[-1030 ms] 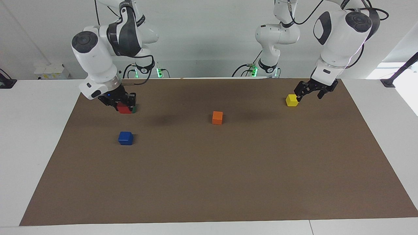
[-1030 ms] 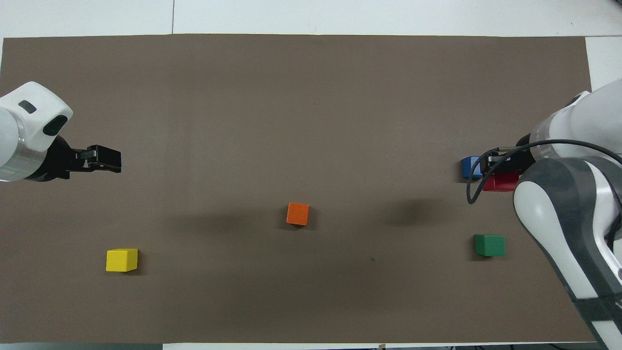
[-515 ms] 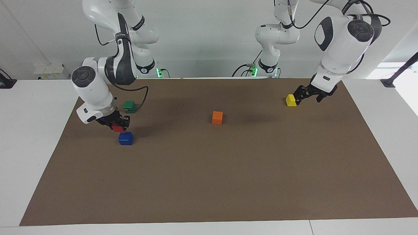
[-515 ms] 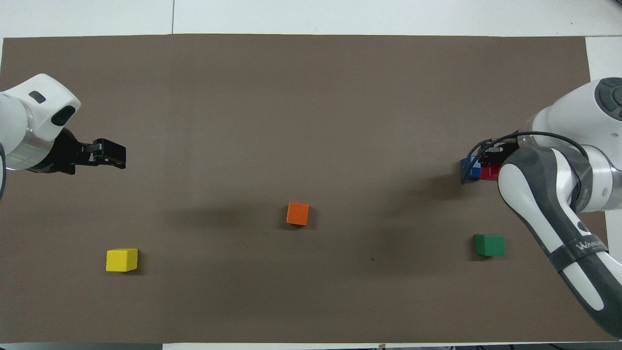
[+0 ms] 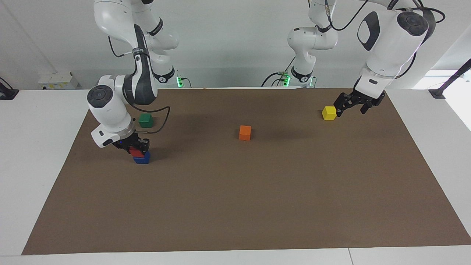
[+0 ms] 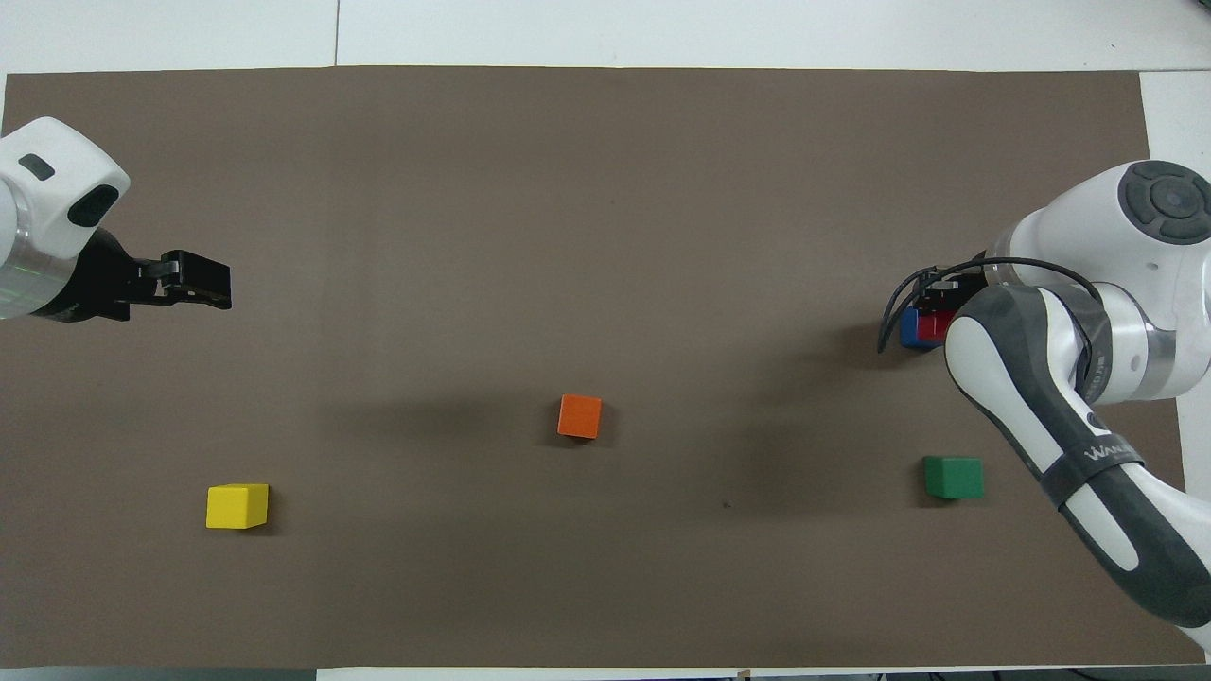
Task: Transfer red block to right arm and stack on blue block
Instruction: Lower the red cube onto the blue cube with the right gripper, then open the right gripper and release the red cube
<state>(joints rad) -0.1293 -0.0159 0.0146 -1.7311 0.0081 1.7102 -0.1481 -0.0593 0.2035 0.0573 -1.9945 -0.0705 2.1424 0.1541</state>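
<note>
Facing view: my right end effector (image 5: 137,150) pinches red block (image 5: 136,152) atop blue block (image 5: 142,159); left end effector (image 5: 351,106), spread, hangs at yellow block's (image 5: 329,113) 3 o'clock.

I work in a robotics lab: my two white arms (image 5: 117,110) are bolted at one end of a white desk (image 5: 36,147) covered by a plain brown mat (image 5: 257,191). Bare white walls, loose cables and green status lights (image 5: 179,81) at my bases surround small coloured test cubes, among them an orange cube (image 5: 245,132) at mid-mat.
</note>
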